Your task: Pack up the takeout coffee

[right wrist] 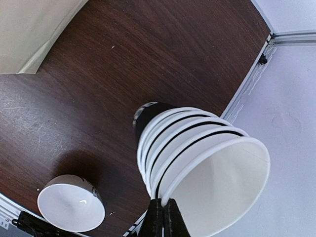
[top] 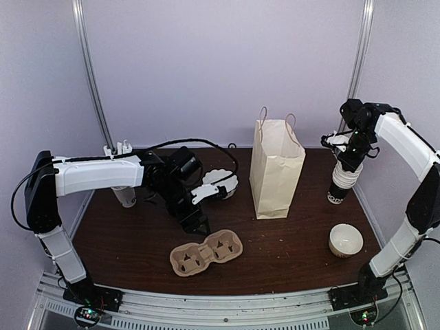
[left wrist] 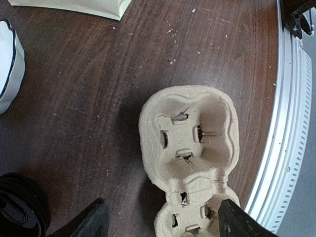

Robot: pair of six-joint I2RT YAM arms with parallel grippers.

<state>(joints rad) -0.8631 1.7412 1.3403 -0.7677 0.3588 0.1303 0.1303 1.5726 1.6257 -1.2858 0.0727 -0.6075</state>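
Observation:
I cannot pick out the takeout coffee in any view. A round black rim [left wrist: 17, 210] is cut off by the corner of the left wrist view, and I cannot tell what it is. My left gripper [top: 196, 223] [left wrist: 160, 219] hangs open just above a two-cup pulp carrier [top: 206, 252] [left wrist: 190, 133], one finger on each side of its near cup well, holding nothing. My right gripper [top: 342, 146] [right wrist: 163, 203] is shut on the rim of the top cup of a stack of nested cups [top: 342, 182] [right wrist: 197, 148] at the back right.
A brown paper bag [top: 276, 172] [right wrist: 29, 34] stands upright and open in the middle. Right of the carrier sits a single open white cup [top: 346, 239] [right wrist: 71, 203]. A white scalloped item [top: 221, 181] [left wrist: 7, 64] and a cup [top: 125, 196] lie behind my left arm.

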